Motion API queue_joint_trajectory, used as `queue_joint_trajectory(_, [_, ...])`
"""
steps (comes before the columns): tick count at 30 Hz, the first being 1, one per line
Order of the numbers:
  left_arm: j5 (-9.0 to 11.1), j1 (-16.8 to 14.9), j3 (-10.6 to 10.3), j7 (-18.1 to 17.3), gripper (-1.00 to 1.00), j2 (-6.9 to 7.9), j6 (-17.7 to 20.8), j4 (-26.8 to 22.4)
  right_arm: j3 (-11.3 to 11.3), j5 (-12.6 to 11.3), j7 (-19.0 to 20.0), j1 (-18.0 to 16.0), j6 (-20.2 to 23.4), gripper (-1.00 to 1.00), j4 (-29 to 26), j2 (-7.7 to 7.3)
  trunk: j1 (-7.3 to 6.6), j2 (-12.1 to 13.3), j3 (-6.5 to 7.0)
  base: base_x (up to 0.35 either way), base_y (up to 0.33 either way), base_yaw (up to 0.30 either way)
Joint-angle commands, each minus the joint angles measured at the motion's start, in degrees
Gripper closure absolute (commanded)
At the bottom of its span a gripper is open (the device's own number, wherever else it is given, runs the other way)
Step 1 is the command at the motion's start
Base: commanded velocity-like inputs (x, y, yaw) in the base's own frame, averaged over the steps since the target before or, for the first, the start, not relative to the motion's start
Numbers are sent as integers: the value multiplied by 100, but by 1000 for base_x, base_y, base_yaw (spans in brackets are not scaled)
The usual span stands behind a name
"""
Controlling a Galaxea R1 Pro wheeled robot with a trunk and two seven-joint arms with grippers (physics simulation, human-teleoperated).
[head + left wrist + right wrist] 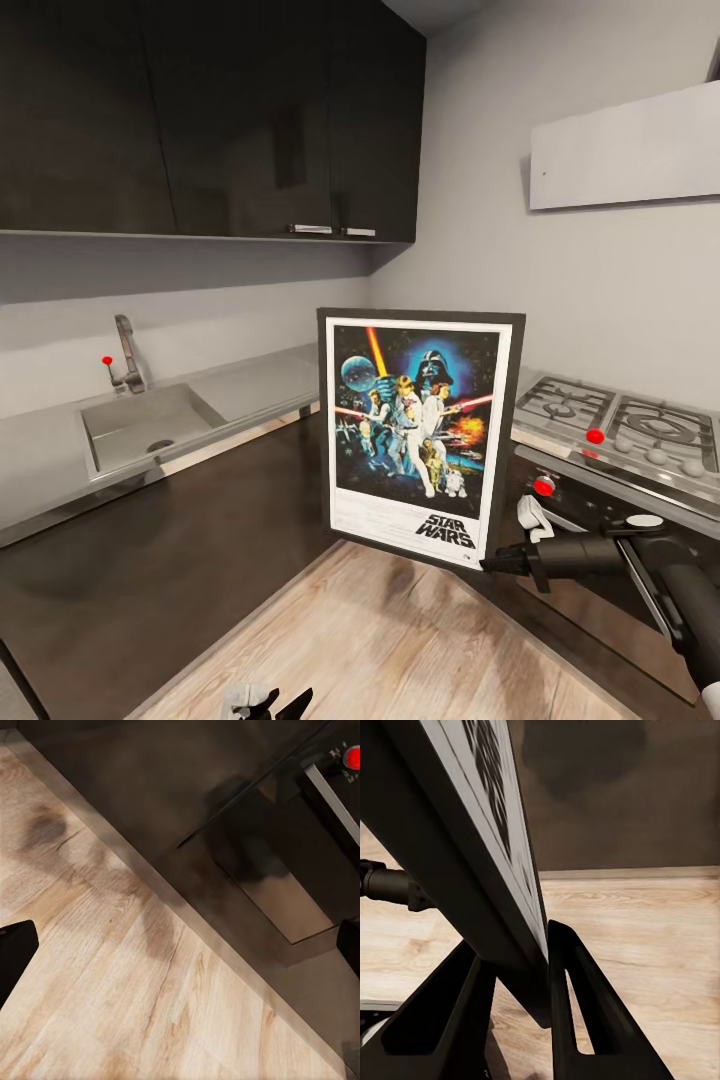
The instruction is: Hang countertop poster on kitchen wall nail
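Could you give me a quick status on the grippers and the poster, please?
Right gripper shut on poster at its lower corner. Poster upright, off the countertop. Left gripper low, state unclear. No nail in sight.

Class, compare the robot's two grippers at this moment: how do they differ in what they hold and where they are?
The right gripper is shut on the poster, pinching its lower corner and holding it upright in the air; the left gripper holds nothing. The right gripper reaches out in front of the oven, below the gas hob; the left gripper hangs low over the wooden floor. Both have dark fingers.
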Motion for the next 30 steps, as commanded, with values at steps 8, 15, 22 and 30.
queue_joint_trajectory(8, [61, -13, -45, -20, -100, 2, -32, -6, -10, 42, 45, -5, 68, 100, -6, 3, 0, -4, -7, 0, 0, 0])
queue_joint_trajectory(15, [61, -13, 78, -19, -100, 2, -29, -6, -10, 39, 45, -5, 76, 100, -6, 3, -154, 276, 119, 0, 0, 0])
queue_joint_trajectory(22, [63, -13, 78, -16, -100, 2, -29, -6, -10, 34, 49, -5, 77, 100, -6, 3, -307, 557, 243, 0, 0, 0])
queue_joint_trajectory(30, [68, -12, 111, -13, -100, 11, -29, -6, -10, 34, 50, -5, 77, 100, -6, 3, -483, 878, 329, 0, 0, 0])
